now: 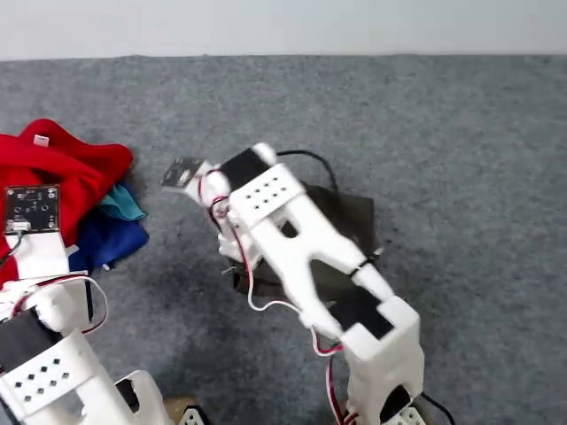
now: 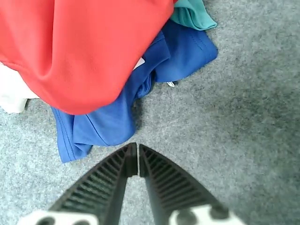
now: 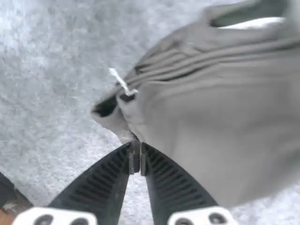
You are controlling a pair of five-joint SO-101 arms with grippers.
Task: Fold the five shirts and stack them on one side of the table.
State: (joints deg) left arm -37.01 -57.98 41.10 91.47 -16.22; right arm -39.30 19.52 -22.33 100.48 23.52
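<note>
Stretching to a pale wall (image 1: 283, 27), grey carpet (image 1: 461, 133) underlies the dark shirt (image 1: 350, 217).

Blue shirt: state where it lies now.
In the high view the blue shirt lies at the left of the table, partly under the red shirt, beside the teal shirt.

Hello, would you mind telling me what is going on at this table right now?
Two robot arms are working on shirts. The right gripper has its fingers closed at the edge of a dark grey shirt mid-table, apparently pinching it. The left gripper, shut and empty, sits over the grey table beside a loose heap: a red shirt, a blue shirt and a teal shirt. The dark grey shirt looks partly folded.
</note>
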